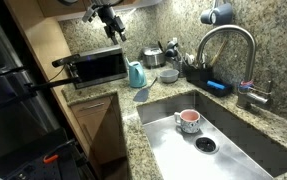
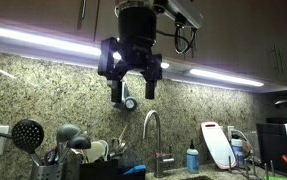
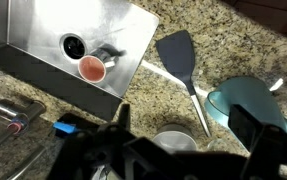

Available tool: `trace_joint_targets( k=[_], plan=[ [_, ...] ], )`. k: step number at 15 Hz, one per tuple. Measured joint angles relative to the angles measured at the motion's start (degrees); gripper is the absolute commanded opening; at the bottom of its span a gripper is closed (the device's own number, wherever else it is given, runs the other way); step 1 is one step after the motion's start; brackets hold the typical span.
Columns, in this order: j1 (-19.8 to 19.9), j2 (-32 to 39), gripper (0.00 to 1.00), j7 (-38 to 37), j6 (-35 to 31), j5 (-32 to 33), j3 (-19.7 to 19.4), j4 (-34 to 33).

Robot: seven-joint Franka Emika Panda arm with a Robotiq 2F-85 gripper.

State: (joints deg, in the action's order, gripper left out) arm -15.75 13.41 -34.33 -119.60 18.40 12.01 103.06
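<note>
My gripper (image 2: 133, 82) hangs high above the counter, just under the cabinets, open and holding nothing; it also shows at the top of an exterior view (image 1: 109, 20). In the wrist view its fingers (image 3: 253, 130) spread wide around a small white bowl (image 3: 176, 139) that sits far below on the granite. Next to the bowl lie a grey spatula (image 3: 177, 55) and a teal pitcher (image 3: 248, 100) (image 1: 136, 74). A pink cup (image 1: 188, 120) (image 3: 91, 68) stands in the steel sink (image 1: 168, 150) near the drain (image 1: 205, 145).
A curved faucet (image 1: 228, 45) (image 2: 153, 135) rises behind the sink, with a blue sponge (image 1: 216, 87) beside it. A toaster oven (image 1: 98, 67) sits against the backsplash. Utensils (image 2: 63, 140), a white cutting board (image 2: 218, 145) and a soap bottle (image 2: 191, 158) line the wall.
</note>
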Motion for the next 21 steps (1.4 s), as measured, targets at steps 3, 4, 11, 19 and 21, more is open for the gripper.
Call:
trace_joint_targets(
  k=[3, 4, 11, 19, 21],
  plan=[
    [-0.5, 2.9, 1.00, 0.1, 3.2, -0.8, -0.7, -3.8],
    [-0.6, 3.1, 1.00, 0.1, 3.2, -0.8, -0.8, -3.7],
    [-1.0, 3.1, 1.00, 0.4, 2.8, -0.8, -1.1, -3.6],
    [0.5, 12.3, 1.00, 17.3, -15.4, -1.9, -3.2, -2.7],
    [1.2, 15.7, 1.00, 21.2, -21.1, -3.0, -3.5, -3.1]
  ],
)
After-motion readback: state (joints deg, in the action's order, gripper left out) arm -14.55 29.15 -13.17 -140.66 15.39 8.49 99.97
